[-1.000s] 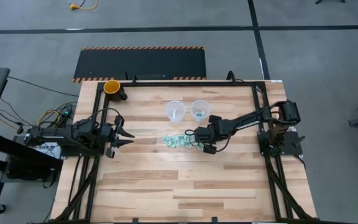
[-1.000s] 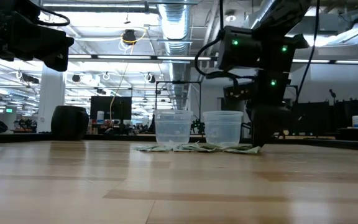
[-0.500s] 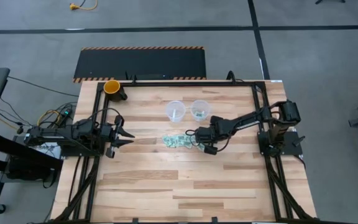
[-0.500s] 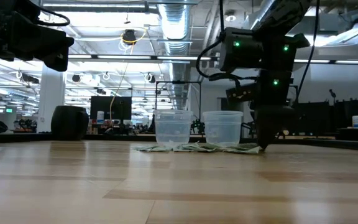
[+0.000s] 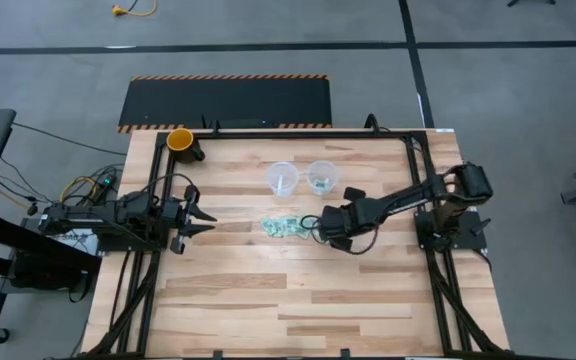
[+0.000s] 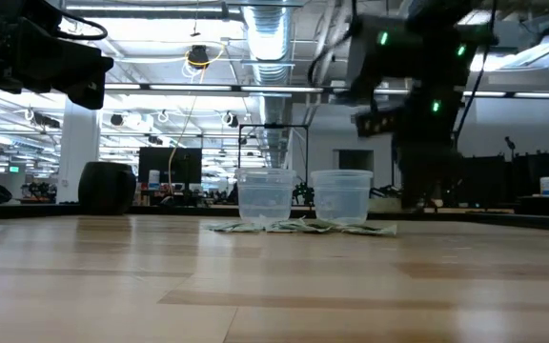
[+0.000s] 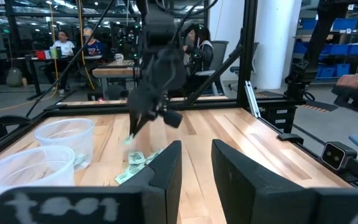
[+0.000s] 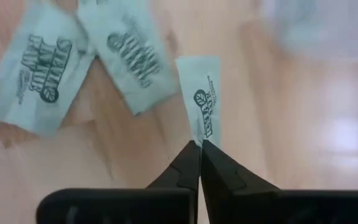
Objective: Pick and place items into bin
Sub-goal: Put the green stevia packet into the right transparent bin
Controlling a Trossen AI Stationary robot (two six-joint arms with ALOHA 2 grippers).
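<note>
While the left hand [image 5: 204, 216] waits open at the left side of the worktop [image 5: 268, 300], we see the right hand [image 8: 199, 148] pinched shut on the bottom edge of one packet [image 8: 205, 106], just past the right end of the pile. It is a small flat paper packet, pale green-white, with dark green print and a little round leaf mark on it. Two more packets [image 8: 132, 53] of the same kind lie flat on the wood beside it in the right wrist view, so we count three up close. From above, the rest of the packets [image 5: 286, 227] sit in a small heap near the middle of the worktop, too tiny and bunched up for us to count. Two clear plastic cups stand side by side just behind the heap. The left cup [image 5: 282, 179] has a thin white strip in it, and the right cup [image 5: 322, 177] has a few pale green bits in the bottom. One orange cup [image 5: 180, 139] stands far off at the back left corner. In the left wrist view, people sit at desks in the room behind.
</note>
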